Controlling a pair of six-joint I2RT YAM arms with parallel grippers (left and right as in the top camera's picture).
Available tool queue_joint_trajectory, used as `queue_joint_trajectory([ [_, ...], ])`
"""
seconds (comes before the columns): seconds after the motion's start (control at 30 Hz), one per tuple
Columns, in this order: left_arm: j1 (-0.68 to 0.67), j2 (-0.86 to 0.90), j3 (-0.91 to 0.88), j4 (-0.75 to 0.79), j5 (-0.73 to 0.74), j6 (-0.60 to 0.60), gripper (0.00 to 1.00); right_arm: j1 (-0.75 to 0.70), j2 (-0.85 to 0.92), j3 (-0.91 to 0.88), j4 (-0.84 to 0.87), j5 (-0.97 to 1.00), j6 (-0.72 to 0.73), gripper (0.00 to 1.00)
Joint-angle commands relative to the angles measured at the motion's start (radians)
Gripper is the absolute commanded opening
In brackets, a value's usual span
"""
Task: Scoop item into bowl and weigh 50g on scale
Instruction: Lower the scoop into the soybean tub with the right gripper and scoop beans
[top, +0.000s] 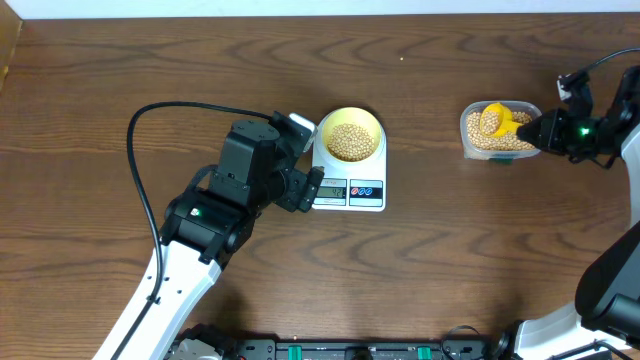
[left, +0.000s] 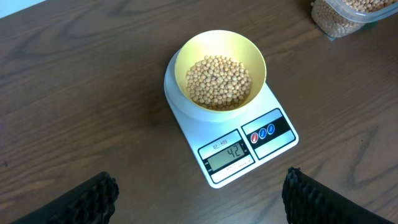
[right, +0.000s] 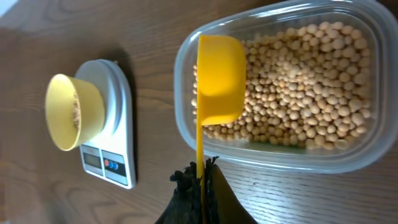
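Our left end effector (left: 199, 198) hung released, fingers spread wide and holding nothing, just beside the scale (left: 273, 134) near the middle of the brown wood-grain surface (top: 100, 80). The bowl (left: 186, 56) sat on the scale with beans (left: 219, 81) inside. The display (left: 229, 152) read 42. Our right end effector (right: 202, 183) was clenched on the scoop (right: 219, 78) handle, its cup over the bean-filled tub (right: 348, 158) near the right edge.

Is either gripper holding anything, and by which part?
The right gripper grips the yellow scoop by the end of its handle; the left gripper is open and empty.
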Motion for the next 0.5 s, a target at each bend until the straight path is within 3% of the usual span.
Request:
queue_joint_trajectory([
  [0.0, 0.002, 0.002, -0.002, 0.001, 0.010, 0.003, 0.86, -0.010, 0.009, -0.006, 0.004, -0.082, 0.014, 0.01],
  [0.47, 0.002, 0.002, -0.002, 0.001, 0.009, 0.003, 0.87, -0.006, 0.009, -0.006, 0.087, -0.309, 0.015, 0.01],
])
